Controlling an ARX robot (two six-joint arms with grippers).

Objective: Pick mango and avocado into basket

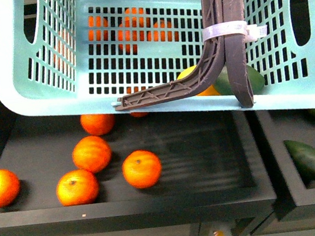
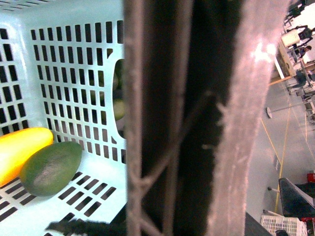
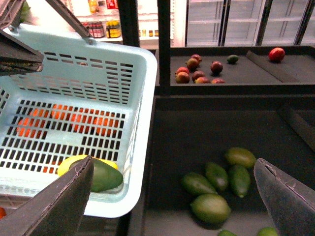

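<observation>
Two fruits lie together inside the basket point(image 1: 155, 65), a pale teal plastic tub with slotted walls and floor that hangs tilted above a dark tray point(image 1: 198, 153). Its brown-grey handles point(image 1: 226, 1), rough and ribbed like a truss, are bound by a white zip tie point(image 1: 227, 29). The left wrist view is filled by those handles seen very close, so the left gripper itself does not show and I cannot tell how its jaws stand. In the right wrist view the right gripper point(image 3: 172, 196) has its two dark, wedge-shaped fingers point(image 3: 64, 204) spread wide apart, holding nothing, with one finger in front of the basket's corner.

The mango point(image 2: 19, 150), smooth, oblong and yellow-orange, rests on the basket floor, touching the avocado point(image 2: 49, 167), a dull dark green oval just beside it. From the front both are half hidden behind the handles.

The front and right wrist views show the round, glossy oranges point(image 1: 91, 153) loose on the tray under the basket. Both also show the green fruits point(image 3: 216, 182) in the neighbouring bin, but only the right wrist view shows the small dark red fruits point(image 3: 197, 73) on a shelf behind.
</observation>
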